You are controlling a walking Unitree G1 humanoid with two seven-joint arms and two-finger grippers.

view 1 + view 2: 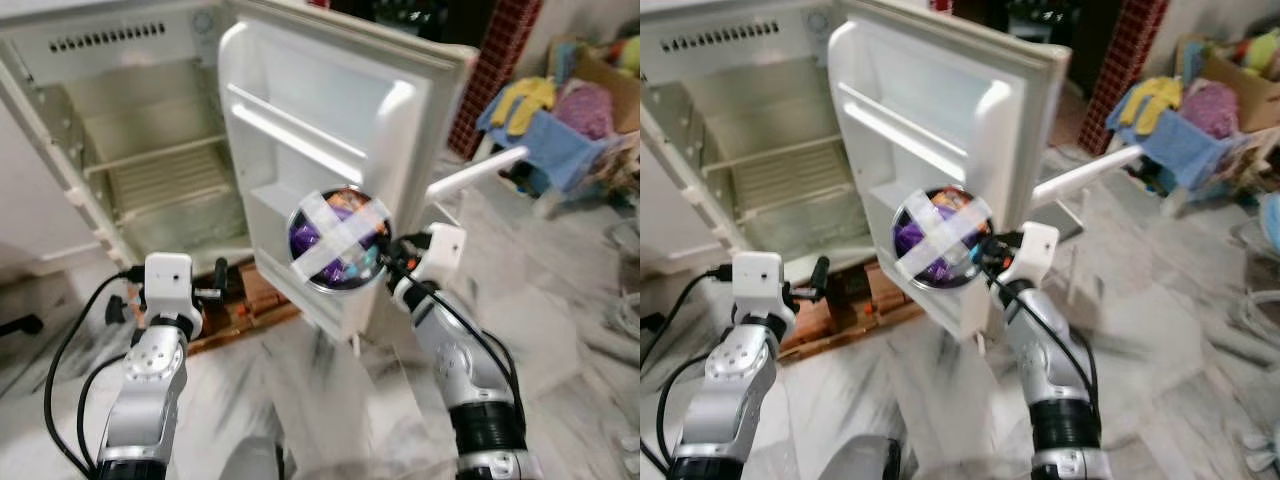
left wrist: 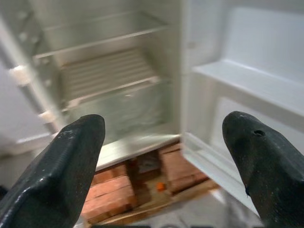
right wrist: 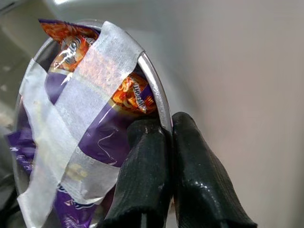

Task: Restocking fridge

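Note:
My right gripper (image 1: 385,258) is shut on the rim of a steel bowl (image 1: 338,240) holding purple and orange snack packets under a cross of white tape. In the right wrist view its fingers (image 3: 156,185) pinch the bowl's rim (image 3: 159,99). I hold the bowl tilted, in front of the lower shelf of the open white fridge door (image 1: 330,110). The fridge (image 1: 150,150) stands open with bare shelves. My left gripper (image 1: 222,290) is raised low in front of the fridge, open, with nothing between its fingers (image 2: 71,161).
Bricks and a wooden board (image 1: 245,305) lie under the fridge's front edge. To the right stands a rack with blue, yellow and pink cloths (image 1: 560,120). A white rod (image 1: 475,172) juts out behind the door. The marble floor (image 1: 340,400) spreads below.

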